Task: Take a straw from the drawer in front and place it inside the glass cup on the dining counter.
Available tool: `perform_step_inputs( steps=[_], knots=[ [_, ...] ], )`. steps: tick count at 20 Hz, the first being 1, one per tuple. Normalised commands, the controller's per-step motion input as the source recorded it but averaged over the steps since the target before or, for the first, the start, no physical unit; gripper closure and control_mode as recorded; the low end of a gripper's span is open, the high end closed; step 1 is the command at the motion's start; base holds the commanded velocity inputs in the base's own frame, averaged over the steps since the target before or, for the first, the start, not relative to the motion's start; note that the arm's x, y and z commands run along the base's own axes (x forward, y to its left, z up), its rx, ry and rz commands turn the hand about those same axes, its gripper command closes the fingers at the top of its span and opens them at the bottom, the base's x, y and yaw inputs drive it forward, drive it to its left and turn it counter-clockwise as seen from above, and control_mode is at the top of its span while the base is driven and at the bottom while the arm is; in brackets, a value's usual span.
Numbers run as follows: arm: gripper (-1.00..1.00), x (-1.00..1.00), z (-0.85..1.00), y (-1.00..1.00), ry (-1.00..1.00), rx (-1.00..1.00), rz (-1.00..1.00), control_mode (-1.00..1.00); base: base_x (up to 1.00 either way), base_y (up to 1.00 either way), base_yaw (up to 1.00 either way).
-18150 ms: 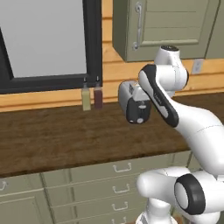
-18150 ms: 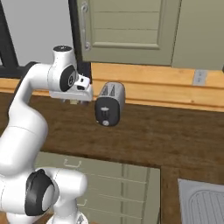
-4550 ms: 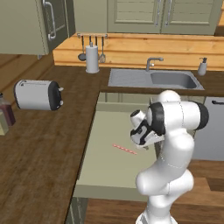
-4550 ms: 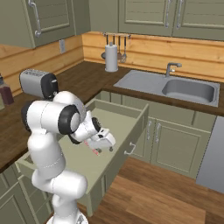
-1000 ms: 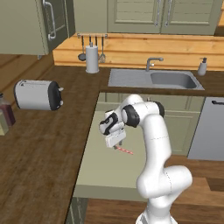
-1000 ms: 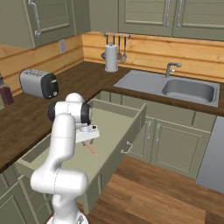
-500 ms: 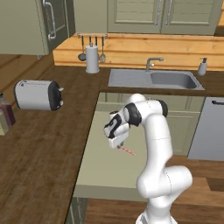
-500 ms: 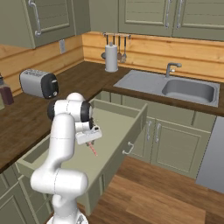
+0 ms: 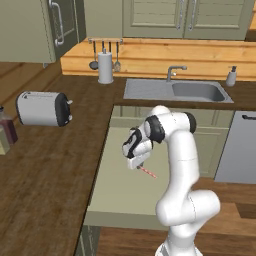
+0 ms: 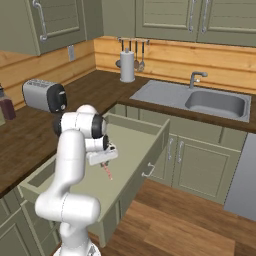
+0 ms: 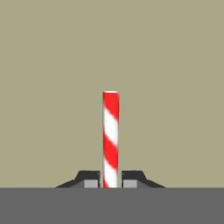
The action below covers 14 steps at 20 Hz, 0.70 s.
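Toaster (image 9: 42, 108) sits at 9 o'clock on the dark wood table (image 9: 45, 175), well apart from the work, so it plays no part here. Paper towel roll (image 9: 105, 67) stands against the back wall at 11 o'clock, also out of the way.

Drawer (image 9: 117, 190) is pulled fully out at centre, which leaves its flat pale-green floor open from above so the arm can reach straight down into it. Straw (image 9: 146, 172) lies low over that floor, near the middle, poking out toward 4 o'clock from under the hand. Gripper (image 9: 138, 165) is bent down over it; in the right base view the gripper (image 10: 103, 164) is again low over the drawer floor with the straw (image 10: 107, 172) just below it.

In the hand view the jaws are narrow and pinch the straw (image 11: 110, 138) at its near end, one dark fingertip (image 11: 90, 179) on each side, touching it. Gripping one end leaves most of the length free, probably handy for dropping it into a cup later.

Sink (image 9: 192, 91) is at 1 o'clock, behind the drawer. Judged step: grasp made, lift not yet done.
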Motion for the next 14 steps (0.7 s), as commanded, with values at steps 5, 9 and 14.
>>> perform_step_inputs(
  steps=[5,9,14],
  knots=[
    [1.00,-0.28,0.92,0.00,-0.15,0.08,-0.11,-1.00,0.00,0.00,0.00],
    [1.00,-0.27,1.00,0.00,-0.17,0.11,-0.14,-1.00,0.00,0.00,0.00],
    [1.00,-0.39,1.00,-0.11,-0.11,0.11,-0.16,-1.00,0.00,0.00,0.00]
  ],
)
